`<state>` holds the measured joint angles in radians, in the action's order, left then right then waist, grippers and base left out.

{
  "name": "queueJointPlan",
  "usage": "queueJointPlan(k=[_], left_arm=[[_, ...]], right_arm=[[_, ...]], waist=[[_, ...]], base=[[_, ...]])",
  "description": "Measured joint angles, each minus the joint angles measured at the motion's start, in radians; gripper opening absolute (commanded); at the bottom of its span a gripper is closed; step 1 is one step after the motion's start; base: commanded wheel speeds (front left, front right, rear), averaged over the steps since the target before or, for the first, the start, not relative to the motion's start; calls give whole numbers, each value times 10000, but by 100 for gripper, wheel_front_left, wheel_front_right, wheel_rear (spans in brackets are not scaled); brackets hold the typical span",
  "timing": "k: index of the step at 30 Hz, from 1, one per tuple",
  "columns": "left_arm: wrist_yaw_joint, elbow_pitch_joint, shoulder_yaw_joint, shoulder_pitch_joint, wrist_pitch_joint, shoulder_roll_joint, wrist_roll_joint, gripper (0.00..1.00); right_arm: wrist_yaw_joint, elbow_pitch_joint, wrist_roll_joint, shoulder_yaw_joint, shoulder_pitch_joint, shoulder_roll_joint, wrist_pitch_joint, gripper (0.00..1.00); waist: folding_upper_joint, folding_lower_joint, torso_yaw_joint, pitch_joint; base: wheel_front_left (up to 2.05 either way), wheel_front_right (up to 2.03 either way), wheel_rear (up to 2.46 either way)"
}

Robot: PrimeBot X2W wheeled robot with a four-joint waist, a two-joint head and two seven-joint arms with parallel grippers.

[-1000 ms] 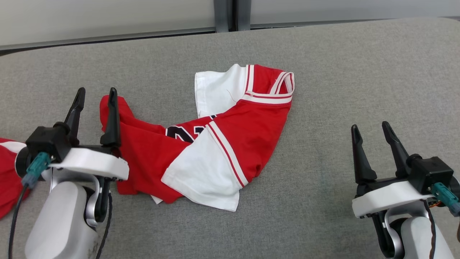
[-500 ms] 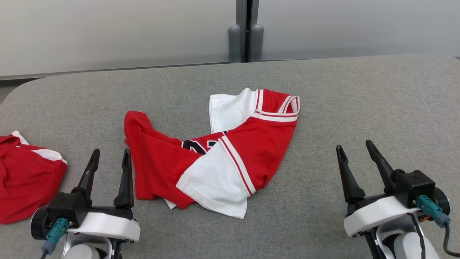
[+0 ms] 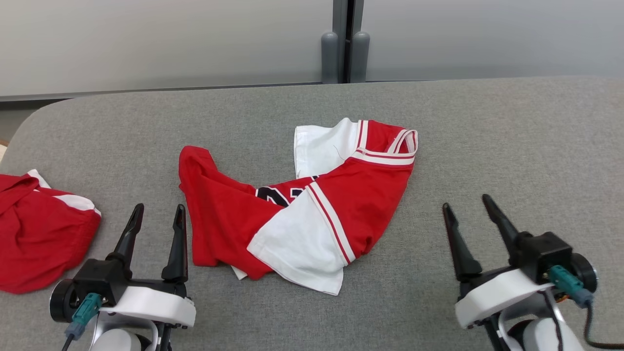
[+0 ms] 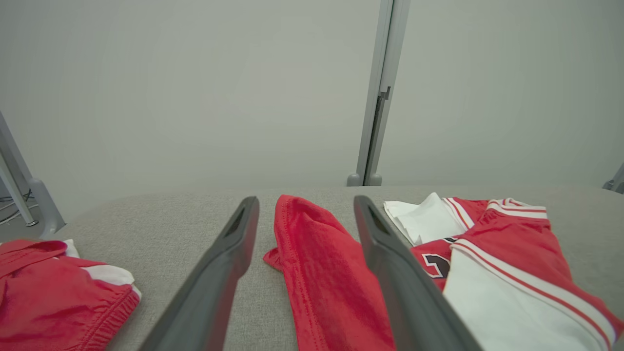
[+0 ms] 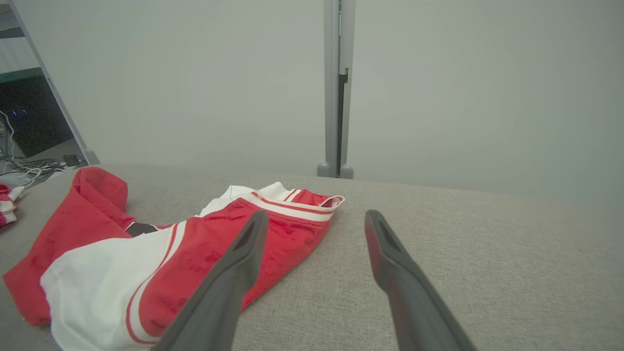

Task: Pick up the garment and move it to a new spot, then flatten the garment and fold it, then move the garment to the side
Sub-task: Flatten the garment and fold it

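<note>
Both spread and empty, the left end effector (image 3: 160, 208) and right end effector (image 3: 466, 202) are seen nearest; between them the garment (image 3: 302, 204) (red and white, crumpled) is laid on the bench (image 3: 487, 126), just beside the left one.

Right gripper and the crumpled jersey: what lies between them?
Just the bare grey surface. In the head view the open right gripper sits apart from the jersey, with nothing lying on the stretch between them.
</note>
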<state>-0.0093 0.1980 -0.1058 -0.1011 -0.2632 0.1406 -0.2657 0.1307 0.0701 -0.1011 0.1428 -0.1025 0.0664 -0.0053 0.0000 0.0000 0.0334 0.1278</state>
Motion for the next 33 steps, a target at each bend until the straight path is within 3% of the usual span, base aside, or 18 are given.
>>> queueJointPlan(k=[12, 15, 21, 22, 23, 24, 25, 33], left_arm=[[-180, 96, -171, -801, 0, -316, 182, 100], [-249, 79, -159, -923, 0, -439, 192, 100], [-345, 36, -73, -1130, 0, -621, 255, 100], [-351, 40, -58, -1131, 0, -639, 276, 100], [-384, 48, -46, -1131, 0, -660, 284, 100], [-418, 50, -23, -1134, 0, -671, 286, 100], [-424, 52, -4, -1140, 0, -683, 303, 100], [-487, 36, 240, -1232, 0, -736, 552, 100]], right_arm=[[2, 1223, -834, 4947, -817, 949, 1392, 100], [2, 1714, -1014, 5526, -1208, 1137, 1609, 100], [2, 2539, -732, 5718, -2018, 1210, 1676, 100], [2, 2642, -750, 5716, -2096, 1151, 1634, 97], [2, 2734, -756, 5710, -2139, 1097, 1632, 48], [2, 2807, -752, 5703, -2191, 1066, 1620, 33], [2, 2863, -752, 5670, -2249, 1032, 1557, 0], [2, 2475, -1139, 4978, -2193, 510, 738, 0]], waist=[[0, 0, 682, 706], [0, 0, 876, 965], [0, 0, 1200, 1438], [0, 0, 1228, 1492], [0, 0, 1250, 1532], [0, 0, 1258, 1564], [0, -1, 1256, 1588], [0, 0, 936, 1583]], base=[[0, 0, 0], [0, 0, 0], [0, 0, 0], [0, 0, 0], [0, 0, 0], [0, 0, 0], [0, 0, 0], [0, 0, 0]])
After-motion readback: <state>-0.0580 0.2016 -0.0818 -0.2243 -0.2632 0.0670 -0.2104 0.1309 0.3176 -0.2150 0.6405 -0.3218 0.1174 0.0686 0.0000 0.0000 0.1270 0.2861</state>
